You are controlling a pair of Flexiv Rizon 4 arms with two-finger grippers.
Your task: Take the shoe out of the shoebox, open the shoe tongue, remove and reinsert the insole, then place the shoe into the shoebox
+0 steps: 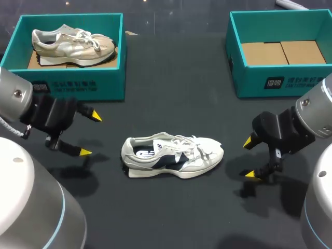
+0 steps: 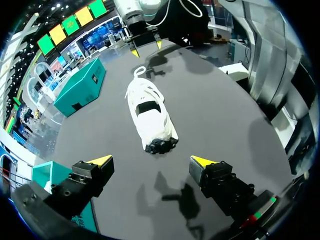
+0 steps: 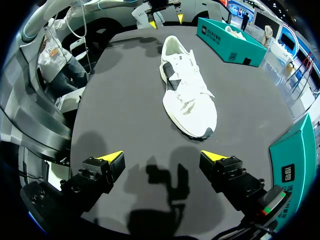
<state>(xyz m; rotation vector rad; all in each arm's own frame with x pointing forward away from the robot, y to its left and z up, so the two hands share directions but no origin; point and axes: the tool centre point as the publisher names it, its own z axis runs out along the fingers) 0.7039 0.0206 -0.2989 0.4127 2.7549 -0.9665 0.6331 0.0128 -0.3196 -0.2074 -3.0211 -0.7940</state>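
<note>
One white shoe with a dark side mark stood on its sole near the middle of the black table, outside both boxes, its toe toward the right arm and its heel toward the left arm. Nothing lay between it and either gripper.

Two teal boxes sat at the far side, well apart from it. The left box held a tan shoe. The right box showed a brown cardboard floor.

The head view looked into the shoe's opening, where a printed insole showed. The left wrist view saw the shoe heel-first, ahead of its own fingers, with the right gripper beyond the toe and the right box off to one side. The right wrist view saw the shoe toe-first, its laces on top, with the left gripper past the heel and the left box near it.

The left gripper hung well above the table beside the heel, fingers spread wide and holding nothing. The right gripper hung just beside the toe, its fingers likewise apart and clear of the shoe. Both pointed inward at the shoe.
</note>
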